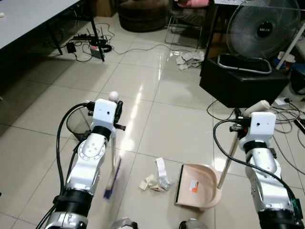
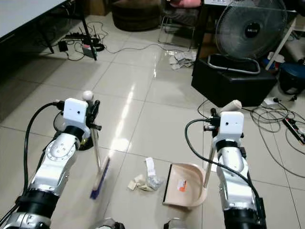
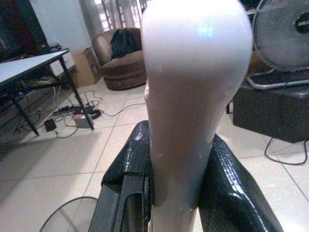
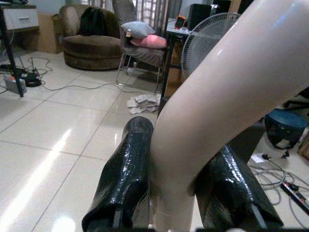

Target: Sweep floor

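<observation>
Mid-sweep: I had the left gripper [image 3: 176, 188] clamped on the broom [image 1: 112, 179], right gripper [image 4: 176, 188] clamped on the dustpan [image 1: 200, 183] handle; next, push the paper scraps [image 1: 156, 179] in.

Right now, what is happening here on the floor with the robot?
The robot is sweeping the tiled floor. Its left claw is shut on the handle of a small broom, whose blue bristles are blurred and sit left of some crumpled paper scraps. Its right claw is shut on the long handle of a beige dustpan, which rests on the floor just right of the scraps, its mouth facing them. The scraps are not yet in the pan.
</observation>
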Robot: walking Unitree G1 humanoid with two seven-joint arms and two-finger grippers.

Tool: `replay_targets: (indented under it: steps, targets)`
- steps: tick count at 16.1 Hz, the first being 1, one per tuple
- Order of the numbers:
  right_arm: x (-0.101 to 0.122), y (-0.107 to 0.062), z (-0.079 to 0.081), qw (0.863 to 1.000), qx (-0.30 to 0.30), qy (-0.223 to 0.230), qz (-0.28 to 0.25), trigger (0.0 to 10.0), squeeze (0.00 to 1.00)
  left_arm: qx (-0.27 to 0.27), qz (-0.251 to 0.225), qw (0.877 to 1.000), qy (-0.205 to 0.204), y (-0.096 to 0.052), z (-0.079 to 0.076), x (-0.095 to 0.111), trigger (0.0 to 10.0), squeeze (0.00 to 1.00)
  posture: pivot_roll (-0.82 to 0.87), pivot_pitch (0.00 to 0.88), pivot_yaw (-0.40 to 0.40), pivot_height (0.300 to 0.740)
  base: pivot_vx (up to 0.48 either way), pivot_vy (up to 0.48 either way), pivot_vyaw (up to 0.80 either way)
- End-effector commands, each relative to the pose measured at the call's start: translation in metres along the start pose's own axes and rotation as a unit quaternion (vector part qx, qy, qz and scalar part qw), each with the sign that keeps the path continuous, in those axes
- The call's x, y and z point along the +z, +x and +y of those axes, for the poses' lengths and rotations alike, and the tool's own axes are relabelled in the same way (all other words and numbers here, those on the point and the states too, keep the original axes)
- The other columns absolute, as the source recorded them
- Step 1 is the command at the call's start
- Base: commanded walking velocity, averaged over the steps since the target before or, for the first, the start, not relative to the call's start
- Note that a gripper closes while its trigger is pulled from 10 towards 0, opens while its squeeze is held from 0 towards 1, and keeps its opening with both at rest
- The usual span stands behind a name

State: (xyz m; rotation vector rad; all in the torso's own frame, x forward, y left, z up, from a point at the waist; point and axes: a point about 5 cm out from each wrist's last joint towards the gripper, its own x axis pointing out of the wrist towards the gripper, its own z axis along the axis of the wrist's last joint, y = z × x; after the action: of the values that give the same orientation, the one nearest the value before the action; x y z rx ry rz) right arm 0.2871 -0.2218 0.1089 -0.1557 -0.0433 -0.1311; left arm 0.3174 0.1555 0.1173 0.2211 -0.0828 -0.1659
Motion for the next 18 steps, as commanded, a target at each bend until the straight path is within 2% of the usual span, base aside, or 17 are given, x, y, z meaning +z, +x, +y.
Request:
replay_targets:
  steps: [1,6,9,10,11,12,18]
  targets:
    - [0.01,0.01,-0.001,0.999,-0.008,-0.004,-0.034,10.0,0.0,0.003,-0.021,1.0,0.002,0.006,0.003,0.006,10.0,0.0,0.02,0.138,0.046,0.74,0.0,0.0,0.0]
    - [0.003,0.029,0.006,0.999,0.004,-0.02,-0.041,10.0,0.0,0.017,-0.033,0.999,-0.003,0.013,0.001,0.002,10.0,0.0,0.05,0.215,0.04,0.74,0.0,0.0,0.0]
    - [0.001,0.042,0.03,0.998,0.039,-0.02,-0.041,10.0,0.0,0.016,-0.044,0.999,-0.015,0.018,-0.007,-0.001,10.0,0.0,0.05,0.254,0.05,0.74,0.0,0.0,0.0]
    - [0.001,0.043,0.034,0.998,0.045,-0.019,-0.043,10.0,0.0,0.017,-0.046,0.999,-0.016,0.019,-0.007,-0.002,10.0,0.0,0.05,0.256,0.051,0.74,0.0,0.0,0.0]
    - [0.001,0.045,0.049,0.997,0.063,-0.022,-0.047,10.0,0.0,0.026,-0.043,0.999,-0.022,0.022,-0.008,-0.004,10.0,0.0,0.06,0.265,0.054,0.74,0.0,0.0,0.0]
    - [0.001,0.045,0.055,0.996,0.068,-0.017,-0.046,10.0,0.0,0.026,-0.041,0.999,-0.022,0.023,-0.009,-0.004,10.0,0.0,0.06,0.265,0.054,0.74,0.0,0.0,0.0]
    - [0.001,0.045,0.055,0.996,0.068,-0.017,-0.046,10.0,0.0,0.026,-0.041,0.999,-0.022,0.023,-0.009,-0.004,10.0,0.0,0.06,0.265,0.054,0.74,0.0,0.0,0.0]
